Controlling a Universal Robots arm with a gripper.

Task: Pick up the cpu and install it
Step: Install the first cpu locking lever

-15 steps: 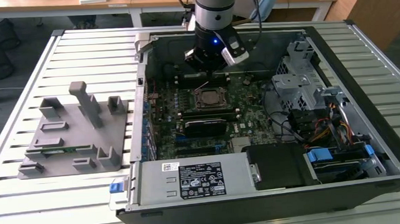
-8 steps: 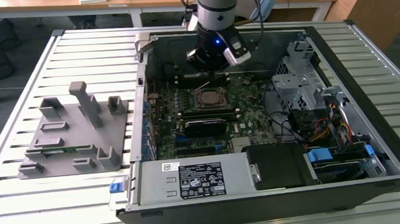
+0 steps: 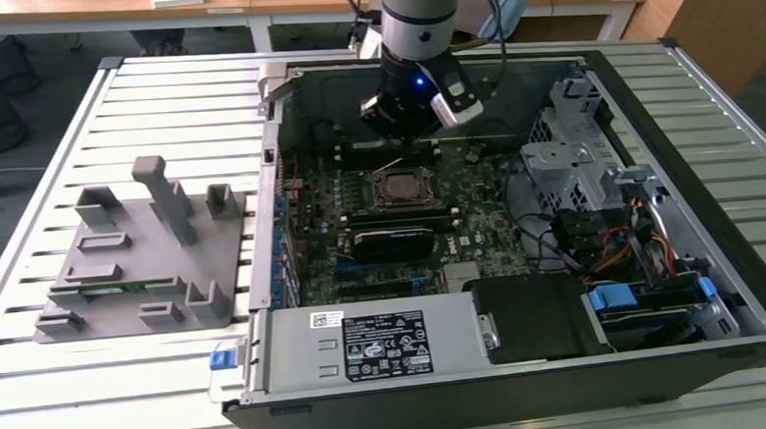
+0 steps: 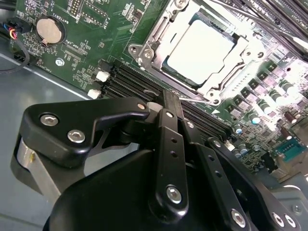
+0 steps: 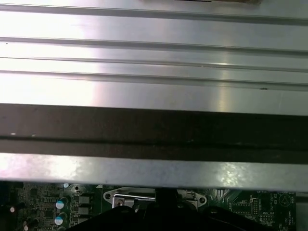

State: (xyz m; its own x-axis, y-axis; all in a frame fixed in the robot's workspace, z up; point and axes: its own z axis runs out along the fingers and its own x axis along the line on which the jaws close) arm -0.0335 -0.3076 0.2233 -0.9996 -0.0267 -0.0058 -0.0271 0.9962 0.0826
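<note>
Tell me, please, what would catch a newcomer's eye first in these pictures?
The open computer case lying on the slatted table, with the arm's gripper lowered inside it just above the socket frame. In the second wrist view, the cpu shines pale and silvery, seated in that frame. On the exterior view's left stands a grey plastic fixture.

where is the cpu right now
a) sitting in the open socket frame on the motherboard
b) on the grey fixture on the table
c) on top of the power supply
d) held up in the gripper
a: in the second wrist view the cpu, pale silvery top up, lies inside the open socket frame on the motherboard.
</note>
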